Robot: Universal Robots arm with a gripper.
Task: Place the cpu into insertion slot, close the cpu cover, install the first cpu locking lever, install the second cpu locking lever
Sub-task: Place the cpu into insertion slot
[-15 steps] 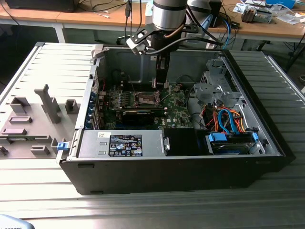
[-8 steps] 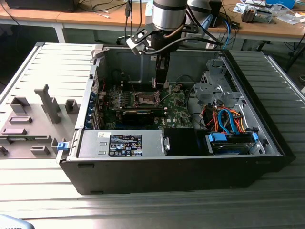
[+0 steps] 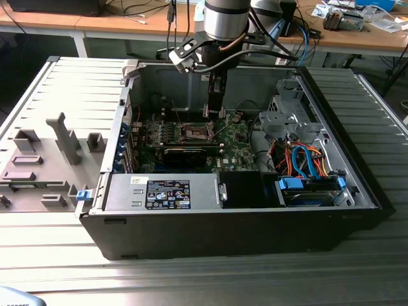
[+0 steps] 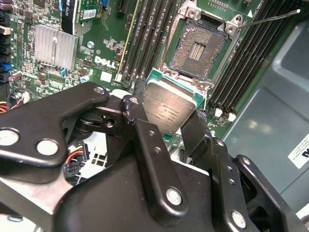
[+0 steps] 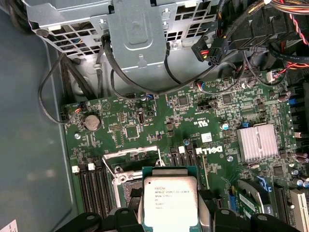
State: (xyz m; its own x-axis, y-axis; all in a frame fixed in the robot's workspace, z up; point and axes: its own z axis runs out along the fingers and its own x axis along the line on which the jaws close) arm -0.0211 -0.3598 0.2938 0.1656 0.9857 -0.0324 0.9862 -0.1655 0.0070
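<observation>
Currently, the arm reaches down into the open computer case (image 3: 229,223), which lies on a ribbed metal counter (image 3: 57,261), and the gripper (image 3: 217,105) hangs above the green circuit board (image 3: 239,137). In the second wrist view the gripper (image 4: 166,116) has its black fingers (image 4: 143,133) closed on opposite edges of the cpu (image 4: 173,108), whose grey metallic face is tilted toward the camera. The cpu is held in the air, clear of the board, just beside the insertion slot (image 4: 199,48) and not in it. The slot lies uncovered, with its dark centre bare inside the silvery rim. A thin locking lever (image 4: 270,18) sticks out free from one corner of the slot. Rows of long black memory slots (image 4: 147,38) run along both sides of it. In the first wrist view the cpu (image 5: 170,203) hides part of the slot (image 5: 126,181), and a ribbed silver heat sink (image 5: 258,142) sits well apart on the board. On the exterior view's left, a grey fixture plate (image 3: 38,159) with upright blocks lies beside the case.
</observation>
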